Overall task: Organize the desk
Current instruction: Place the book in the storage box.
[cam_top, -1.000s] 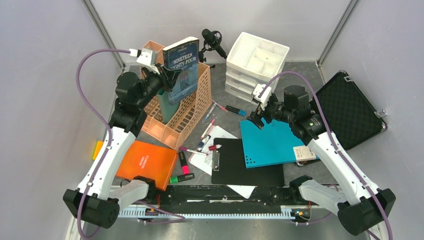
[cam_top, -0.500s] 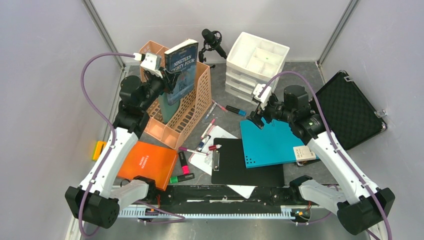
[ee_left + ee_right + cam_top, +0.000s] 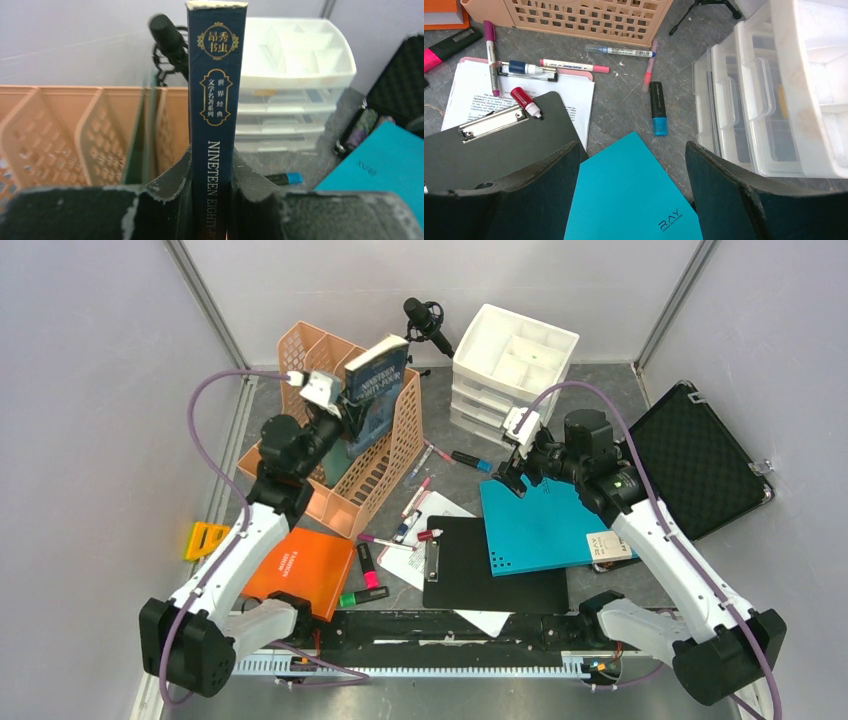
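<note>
Dark blue paperback book (image 3: 378, 390) (image 3: 217, 90), spine reading NINETEEN EIGHTY-FOUR, clamped between the jaws of the left gripper (image 3: 347, 408) (image 3: 211, 172). Fingers press on both covers, spine faces the wrist camera. In the top view the book is tilted, top end leaning to the right, over the peach plastic file rack (image 3: 375, 475). Can't tell whether its lower edge is inside a slot (gripper hides it). A dark green folder (image 3: 335, 462) stands in the rack just beside the book.

Right gripper (image 3: 508, 480) (image 3: 631, 145) has its jaws spread wide and grips nothing. It sits over the far corner of the teal notebook (image 3: 540, 525) (image 3: 629, 195), and that corner shows between the fingers. It doesn't touch the notebook.

The desk (image 3: 605, 395) (image 3: 619, 115), dark grey stone pattern, fills the floor of the cell and carries everything:
- white drawer unit (image 3: 515, 360) (image 3: 749, 100) at the back, right of the rack
- microphone (image 3: 428, 325) (image 3: 167, 32) on a small stand between rack and drawers
- open black case (image 3: 700, 460) at the right edge
- black clipboard (image 3: 480, 565) (image 3: 499, 145) near centre front, overlapped by the teal notebook
- orange notebook (image 3: 295, 560) front left
- blue-capped marker (image 3: 470, 460) (image 3: 657, 107) and loose pens between rack and notebook
</note>
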Motion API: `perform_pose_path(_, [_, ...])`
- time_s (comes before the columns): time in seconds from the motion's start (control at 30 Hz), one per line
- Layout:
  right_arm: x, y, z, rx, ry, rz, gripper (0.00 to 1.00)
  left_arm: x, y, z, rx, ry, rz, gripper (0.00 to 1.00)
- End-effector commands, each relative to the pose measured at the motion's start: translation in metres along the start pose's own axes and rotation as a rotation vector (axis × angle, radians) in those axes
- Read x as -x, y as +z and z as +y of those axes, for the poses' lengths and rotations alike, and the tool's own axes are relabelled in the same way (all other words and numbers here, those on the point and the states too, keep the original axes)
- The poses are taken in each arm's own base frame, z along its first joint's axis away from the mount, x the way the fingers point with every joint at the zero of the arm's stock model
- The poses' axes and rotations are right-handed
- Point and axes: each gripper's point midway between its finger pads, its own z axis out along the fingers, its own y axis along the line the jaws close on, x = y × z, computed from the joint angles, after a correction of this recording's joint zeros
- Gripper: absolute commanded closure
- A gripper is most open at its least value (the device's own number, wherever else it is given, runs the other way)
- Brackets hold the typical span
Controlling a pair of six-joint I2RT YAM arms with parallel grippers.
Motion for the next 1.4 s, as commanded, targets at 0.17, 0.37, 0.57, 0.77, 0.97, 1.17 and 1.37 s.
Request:
perform_pose_path(0.17, [-0.003, 0.005, -0.003, 0.001, -0.007, -0.001, 0.18, 0.014, -0.003, -0.02, 0.038, 0.195, -0.289, 0.98])
perform_pose_path(0.37, [-0.009, 0.004, -0.002, -0.003, -0.007, 0.008, 0.18, -0.003, -0.008, -0.006, 0.116, 0.196, -0.336, 0.98])
perform_pose_path(0.57, [-0.011, 0.003, -0.002, -0.007, -0.005, 0.012, 0.18, -0.034, -0.005, -0.009, 0.094, 0.177, -0.338, 0.98])
perform_pose_path(0.77, [-0.015, 0.003, -0.002, -0.01, -0.005, 0.02, 0.18, -0.064, -0.001, -0.002, 0.109, 0.173, -0.331, 0.98])
perform_pose_path(0.97, [-0.019, 0.002, 0.001, 0.001, -0.001, 0.037, 0.18, -0.092, 0.008, 0.005, 0.083, 0.113, -0.312, 0.98])
perform_pose_path(1.17, [-0.025, -0.001, 0.004, 0.008, -0.012, 0.058, 0.17, -0.121, 0.015, 0.004, 0.044, 0.048, -0.274, 0.98])
perform_pose_path(1.37, [-0.029, 0.0, 0.006, 0.017, -0.009, 0.067, 0.18, -0.126, 0.019, -0.004, -0.014, 0.027, -0.259, 0.98])
